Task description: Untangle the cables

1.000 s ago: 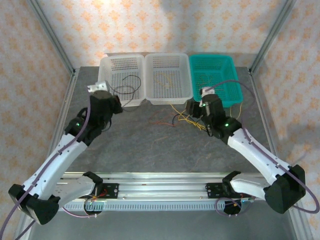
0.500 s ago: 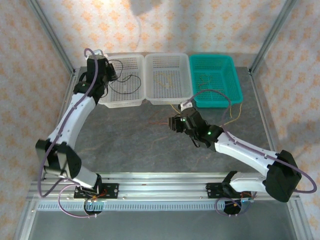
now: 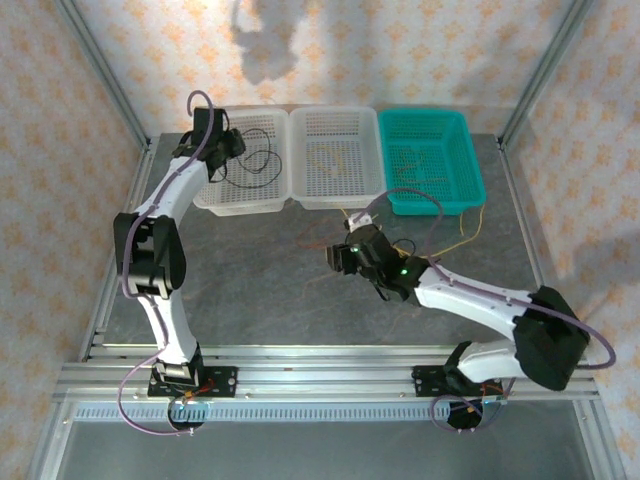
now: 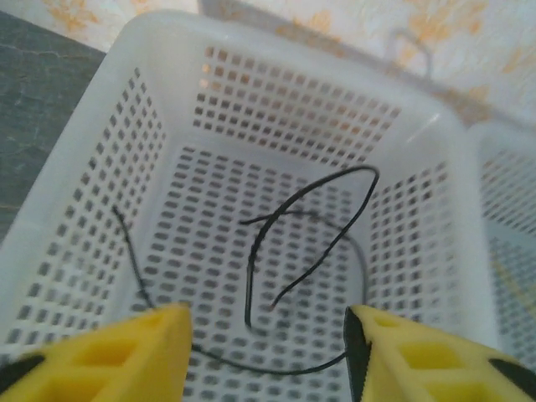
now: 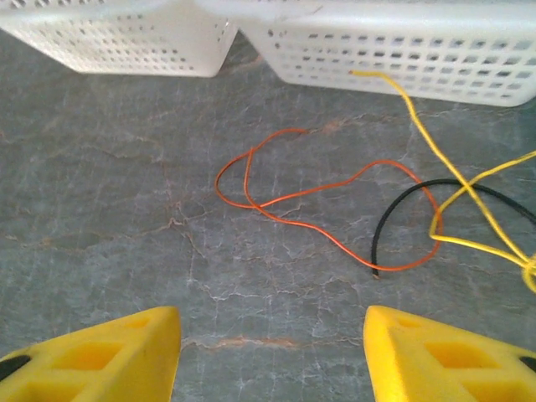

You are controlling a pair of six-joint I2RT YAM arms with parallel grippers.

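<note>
Left arm is folded at the elbow and reaches far forward, wrist over the left white basket. Left gripper points down into it, jaws parted and gripping nothing. In the left wrist view the yellow fingertips are blocky, wedge-shaped moulded plastic. The basket wall is glossy white plastic with a grid of small rectangular holes. The curled black cable lies loose on the basket floor: thin, smooth, in open loops. One strand runs past the gap between the fingertips, not pinched.

Right arm lies low and stretched left toward the table centre. Right gripper hangs well above the table, jaws apart, nothing between them. The table surface is matte grey with a cracked stone pattern.

The orange cable lies flat on the table ahead of the right gripper, a thin wire in one long loop. The short black cable arcs across its right end. The yellow cable crosses over both, kinked, one end touching the wall of the middle white basket. The teal basket sits on the right, same perforated plastic.
</note>
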